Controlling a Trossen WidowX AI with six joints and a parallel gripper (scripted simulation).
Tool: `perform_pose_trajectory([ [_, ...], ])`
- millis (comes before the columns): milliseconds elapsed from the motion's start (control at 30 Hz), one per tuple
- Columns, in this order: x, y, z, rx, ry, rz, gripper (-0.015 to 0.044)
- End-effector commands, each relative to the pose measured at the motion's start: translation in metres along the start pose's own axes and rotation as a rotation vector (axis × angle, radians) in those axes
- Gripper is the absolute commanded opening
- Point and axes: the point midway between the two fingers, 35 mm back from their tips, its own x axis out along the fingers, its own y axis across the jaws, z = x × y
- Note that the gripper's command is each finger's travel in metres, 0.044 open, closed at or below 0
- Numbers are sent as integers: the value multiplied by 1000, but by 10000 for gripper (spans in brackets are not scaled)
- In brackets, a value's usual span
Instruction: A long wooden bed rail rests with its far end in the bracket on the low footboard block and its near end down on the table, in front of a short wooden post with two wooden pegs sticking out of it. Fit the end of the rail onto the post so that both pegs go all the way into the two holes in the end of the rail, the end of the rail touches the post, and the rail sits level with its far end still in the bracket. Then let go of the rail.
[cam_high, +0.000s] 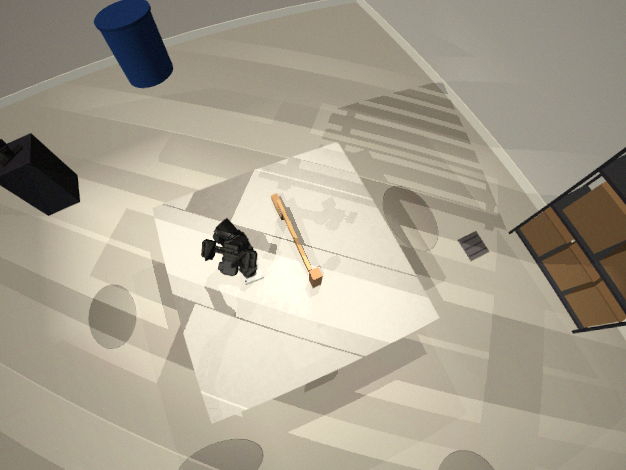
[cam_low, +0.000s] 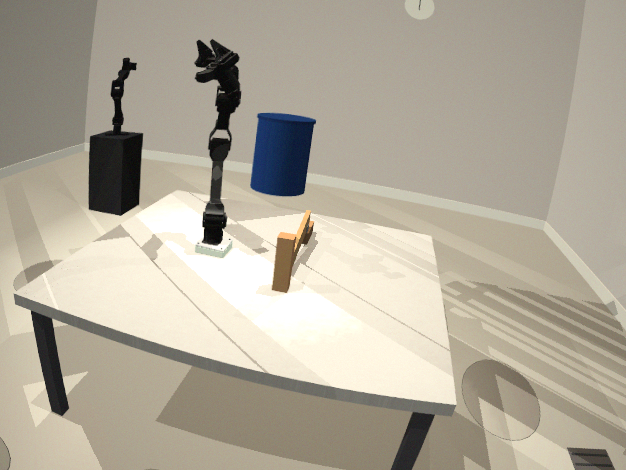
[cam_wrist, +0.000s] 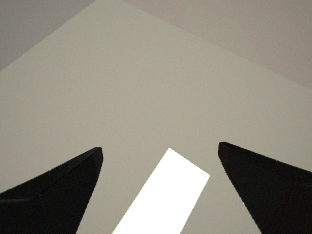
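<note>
The long wooden rail (cam_high: 298, 245) (cam_low: 303, 228) runs between a small low block (cam_low: 307, 236) at its far end and the upright wooden post (cam_high: 315, 276) (cam_low: 282, 263) at its near end. In the top and exterior views the rail's near end appears right at the post, partly hidden behind it in the exterior view. The pegs, the holes and any small gap cannot be made out, nor whether the rail is level or how it sits in the bracket. My gripper (cam_low: 205, 43) (cam_wrist: 161, 150) is open and empty, high above the table with its fingers pointing up, far from the rail.
The white table (cam_high: 353, 303) (cam_low: 202, 323) carries my arm's base (cam_low: 213, 247), left of the rail in the exterior view. Away from the table are a blue barrel (cam_high: 136, 45) (cam_low: 282, 154), a black pedestal (cam_high: 42, 174) (cam_low: 115, 172) with another arm, and shelving (cam_high: 581, 252).
</note>
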Motion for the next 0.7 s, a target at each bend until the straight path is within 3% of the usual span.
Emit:
perform_pose_trajectory([
  [0,0,-3,1,-13,-3,-8,426],
  [333,-38,-142,53,-683,26,-501,440],
  [667,-138,-261,83,-1268,427,-971,440],
])
